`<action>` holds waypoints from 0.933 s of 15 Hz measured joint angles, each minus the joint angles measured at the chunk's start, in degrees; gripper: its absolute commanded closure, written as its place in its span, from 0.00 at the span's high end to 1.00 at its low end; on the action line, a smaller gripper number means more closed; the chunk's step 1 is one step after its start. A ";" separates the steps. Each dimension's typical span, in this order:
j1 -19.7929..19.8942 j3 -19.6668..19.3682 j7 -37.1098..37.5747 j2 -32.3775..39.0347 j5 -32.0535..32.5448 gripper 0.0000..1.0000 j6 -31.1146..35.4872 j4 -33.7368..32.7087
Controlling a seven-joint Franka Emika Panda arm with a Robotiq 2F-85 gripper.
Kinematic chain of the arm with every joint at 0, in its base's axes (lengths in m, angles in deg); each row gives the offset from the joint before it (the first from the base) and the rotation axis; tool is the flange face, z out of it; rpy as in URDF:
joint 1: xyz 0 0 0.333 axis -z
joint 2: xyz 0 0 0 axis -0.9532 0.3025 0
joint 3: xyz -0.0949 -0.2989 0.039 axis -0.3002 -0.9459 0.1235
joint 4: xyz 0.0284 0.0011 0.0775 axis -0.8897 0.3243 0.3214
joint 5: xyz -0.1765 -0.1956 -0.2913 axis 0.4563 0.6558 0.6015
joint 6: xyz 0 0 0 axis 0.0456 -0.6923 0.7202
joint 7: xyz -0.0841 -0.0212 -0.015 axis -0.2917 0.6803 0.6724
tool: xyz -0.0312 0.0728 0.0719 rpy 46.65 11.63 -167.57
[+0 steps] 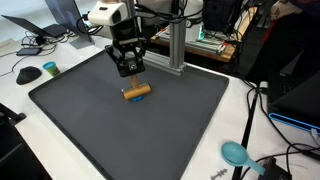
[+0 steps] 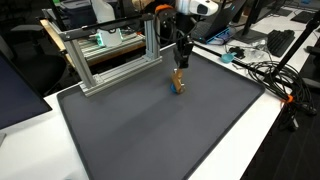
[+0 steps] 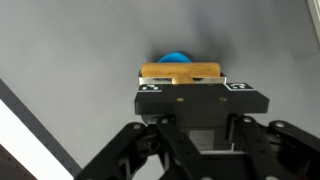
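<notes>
A small wooden roller [image 1: 136, 92] with a blue part under it sits low over the dark grey mat [image 1: 90, 125]; both exterior views show it [image 2: 178, 82]. My gripper [image 1: 129, 74] comes straight down on it from above and is about half open, its black fingers holding the roller's handle. In the wrist view the wooden roller [image 3: 180, 72] lies right at my fingertips [image 3: 196, 88], with the blue part [image 3: 177, 57] showing just beyond it. From these views I cannot tell whether the roller rests on the mat or hangs just above it.
An aluminium frame [image 1: 176, 45] stands at the mat's back edge [image 2: 110, 58]. A teal scoop-like thing [image 1: 236, 153] lies off the mat on the white table. A dark mouse [image 1: 28, 74] and cables [image 2: 268, 72] lie around the table's edges.
</notes>
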 measured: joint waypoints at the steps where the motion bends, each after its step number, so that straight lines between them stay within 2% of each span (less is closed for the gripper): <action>1: -0.01 0.00 0.02 0.11 0.05 0.22 -0.13 -0.15; 14: -0.62 0.08 0.11 2.26 1.41 0.22 -3.19 -3.45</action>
